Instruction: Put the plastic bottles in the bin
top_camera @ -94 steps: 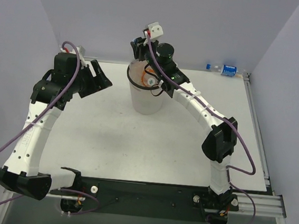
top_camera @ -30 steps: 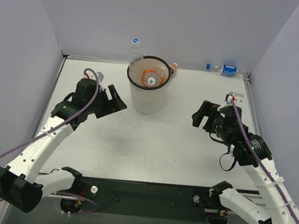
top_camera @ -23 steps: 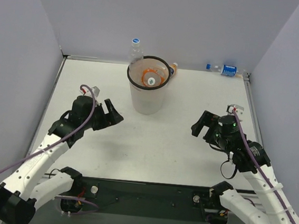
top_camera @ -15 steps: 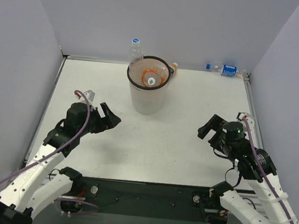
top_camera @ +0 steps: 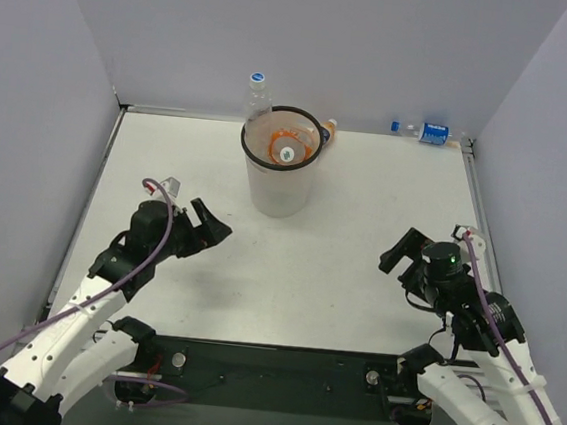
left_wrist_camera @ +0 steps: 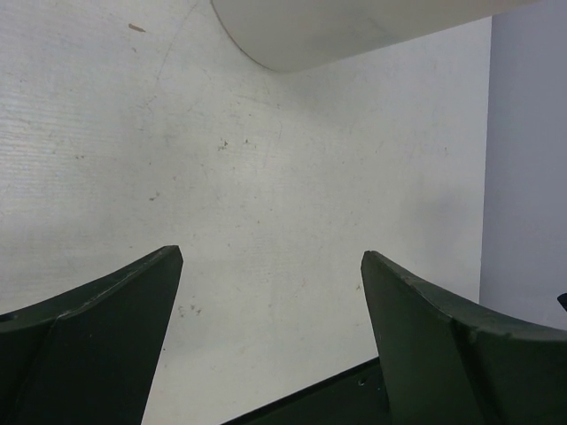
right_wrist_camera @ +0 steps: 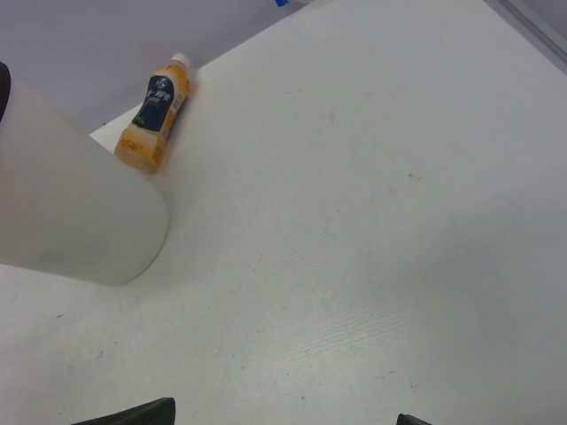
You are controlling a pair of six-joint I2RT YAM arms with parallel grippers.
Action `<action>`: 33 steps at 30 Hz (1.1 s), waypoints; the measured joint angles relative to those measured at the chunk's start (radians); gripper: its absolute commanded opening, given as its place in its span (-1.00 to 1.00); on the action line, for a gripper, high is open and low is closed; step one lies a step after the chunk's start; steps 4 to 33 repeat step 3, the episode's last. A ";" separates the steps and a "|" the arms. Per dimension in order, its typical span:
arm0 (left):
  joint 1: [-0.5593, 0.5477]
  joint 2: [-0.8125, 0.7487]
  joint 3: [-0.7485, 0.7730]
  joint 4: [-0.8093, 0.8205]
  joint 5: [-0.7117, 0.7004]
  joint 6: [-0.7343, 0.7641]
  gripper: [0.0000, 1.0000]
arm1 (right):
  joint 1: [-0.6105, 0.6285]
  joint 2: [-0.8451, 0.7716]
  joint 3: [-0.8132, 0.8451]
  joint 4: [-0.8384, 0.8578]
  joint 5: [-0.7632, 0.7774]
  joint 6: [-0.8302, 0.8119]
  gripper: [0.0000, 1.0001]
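Observation:
The bin (top_camera: 278, 187), a translucent white bucket with a black rim, stands at the back middle of the table. An orange bottle (top_camera: 286, 151) with a white cap lies inside it. A clear bottle (top_camera: 258, 95) stands upright in the bin, sticking out over its rim. A slim orange dark-labelled bottle (top_camera: 328, 129) (right_wrist_camera: 155, 111) lies by the bin's far right side. A blue-labelled clear bottle (top_camera: 430, 132) lies at the back right corner. My left gripper (top_camera: 206, 230) (left_wrist_camera: 271, 253) is open and empty, near and left of the bin (left_wrist_camera: 337, 31). My right gripper (top_camera: 400, 254) (right_wrist_camera: 275, 418) is open and empty over bare table at the right.
Lilac walls close the table on the left, back and right. A metal rail (top_camera: 483, 232) runs along the right edge. The black base plate (top_camera: 279, 368) holding both arms spans the near edge.
Both arms have drawn back from the bin toward the near edge and lowered. The right gripper, earlier over the bin, now sits at the right front. Both jaws have spread wider.

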 measured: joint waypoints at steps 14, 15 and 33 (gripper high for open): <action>0.000 0.000 0.000 0.006 0.000 -0.002 0.88 | 0.000 0.000 0.000 0.000 -0.001 -0.004 1.00; 0.000 0.000 0.000 0.006 0.000 -0.002 0.88 | 0.000 0.000 0.000 0.000 -0.001 -0.004 1.00; 0.000 0.000 0.000 0.006 0.000 -0.002 0.88 | 0.000 0.000 0.000 0.000 -0.001 -0.004 1.00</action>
